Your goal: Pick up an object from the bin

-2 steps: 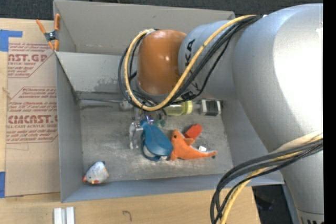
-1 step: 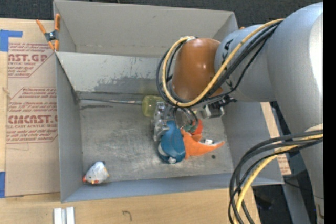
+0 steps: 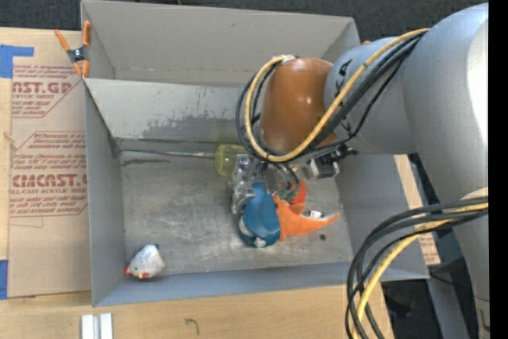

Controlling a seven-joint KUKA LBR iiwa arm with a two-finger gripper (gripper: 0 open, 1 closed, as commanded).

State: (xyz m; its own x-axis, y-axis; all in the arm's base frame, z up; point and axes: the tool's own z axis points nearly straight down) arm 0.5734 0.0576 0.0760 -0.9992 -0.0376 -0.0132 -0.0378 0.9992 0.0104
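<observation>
Under the orange-brown wrist cover (image 3: 290, 111) most of the pincer (image 3: 242, 193) is hidden. Its metal tip shows at the cover's lower left edge, pointing down toward the floor of the bin (image 3: 175, 202). Whether the pincer is spread or pressed together cannot be told, because the cover and a blue rounded thing (image 3: 260, 222) mask its working end.

The blue rounded thing lies just below the pincer in the view, at its tip. Contact between the two can be neither confirmed nor ruled out. An orange thing (image 3: 305, 223) with a pointed end lies against the blue one on the side away from the pincer, toward the arm. Its shape is hard to make out.

A pale yellow-green thing (image 3: 228, 160) sits just above the pincer, near the bin's back wall, and its right side is cut off by the pincer's metal parts and the cables. A small white and orange toy (image 3: 145, 262) lies well apart from the pincer, toward the near left corner.

The arm (image 3: 429, 91), thick and grey, enters from the right and bends down at the wrist, so the pincer hangs over the bin's middle. Yellow and black cables (image 3: 252, 103) loop round the cover.
</observation>
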